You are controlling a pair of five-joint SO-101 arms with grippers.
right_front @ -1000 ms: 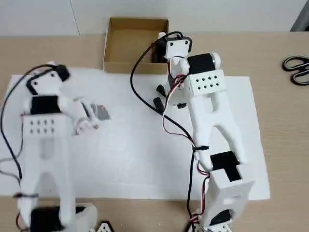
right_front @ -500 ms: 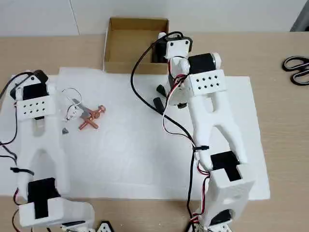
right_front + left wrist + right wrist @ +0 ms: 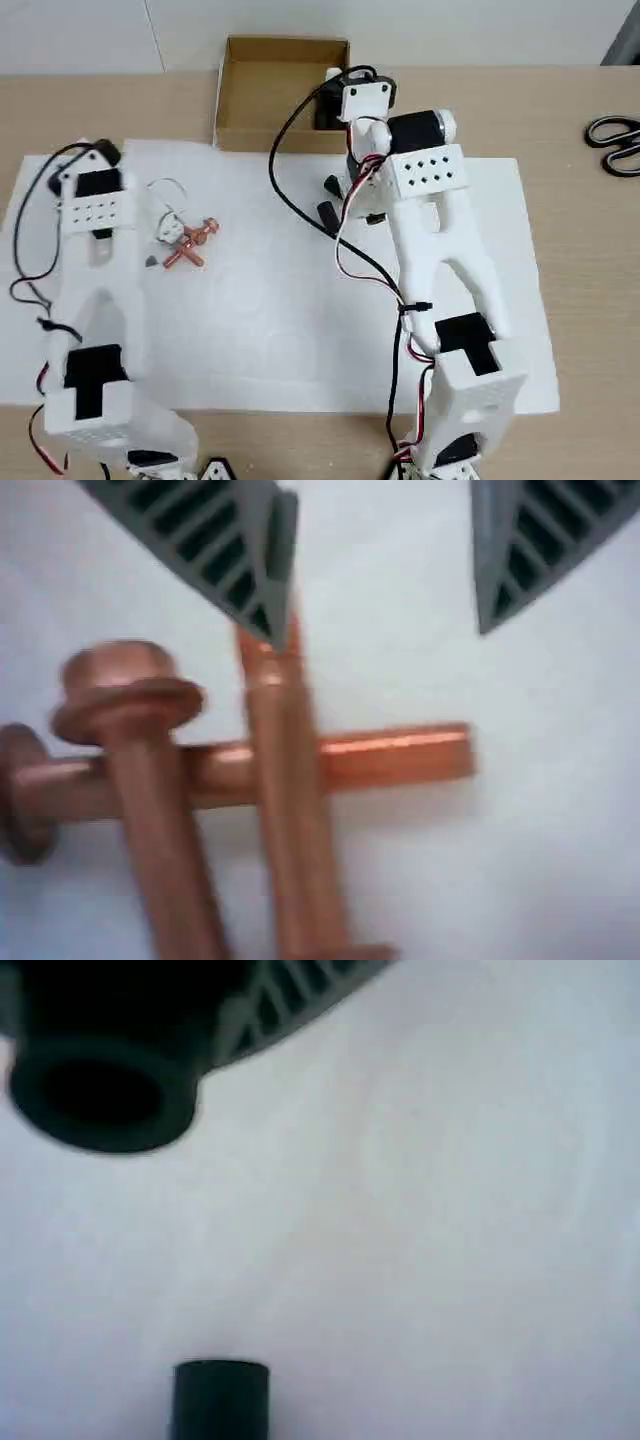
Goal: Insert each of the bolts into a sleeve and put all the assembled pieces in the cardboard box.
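Note:
Three copper bolts lie crossed on the white mat at the left. My left gripper hangs open just beside them. In the left wrist view its grey fingers stand wide apart over the bolts, one tip touching a shank, so the left gripper holds nothing. My right gripper sits near the mat's far edge, shut on a black sleeve, whose open end shows in the right wrist view. A second black sleeve lies on the mat close by.
The open cardboard box stands at the back, just beyond the mat and left of the right arm's wrist. Scissors lie on the wooden table at the far right. A black cable loops over the mat.
The left arm pulled back off the bolts, uncovering them, then shifted slightly forward again beside them. The right arm kept still.

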